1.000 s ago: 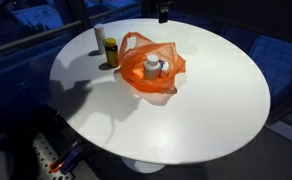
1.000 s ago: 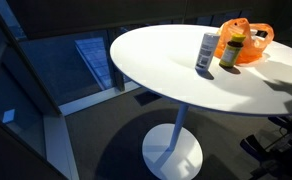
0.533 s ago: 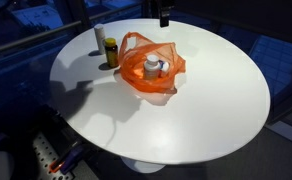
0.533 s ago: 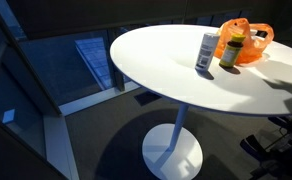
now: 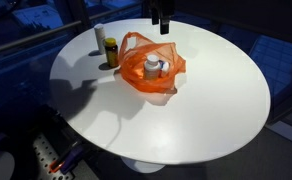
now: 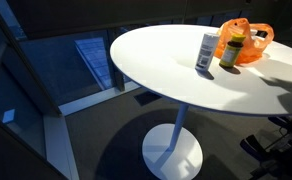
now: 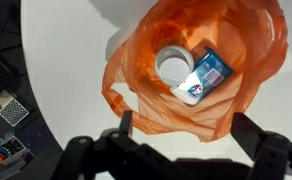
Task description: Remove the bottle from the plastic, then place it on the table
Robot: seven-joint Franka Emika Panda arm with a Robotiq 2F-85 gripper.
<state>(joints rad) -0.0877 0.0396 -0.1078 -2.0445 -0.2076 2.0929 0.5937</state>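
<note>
An orange plastic bag (image 5: 151, 65) lies open on the round white table (image 5: 206, 100); it also shows in an exterior view (image 6: 248, 42) and in the wrist view (image 7: 196, 70). Inside it stands a white bottle, its round white cap facing up; it shows in an exterior view (image 5: 153, 69). My gripper (image 7: 182, 128) is open and empty, high above the bag, with only its lower part showing at the top edge of an exterior view (image 5: 163, 14).
A white can (image 5: 98, 38) and a dark bottle with a yellow label (image 5: 109, 52) stand beside the bag toward the table's edge. They also show in an exterior view: the can (image 6: 206, 52) and the dark bottle (image 6: 230, 48). Dark floor surrounds the table.
The gripper has come down a little into view above the bag. The bag, bottle and other objects have not moved.
</note>
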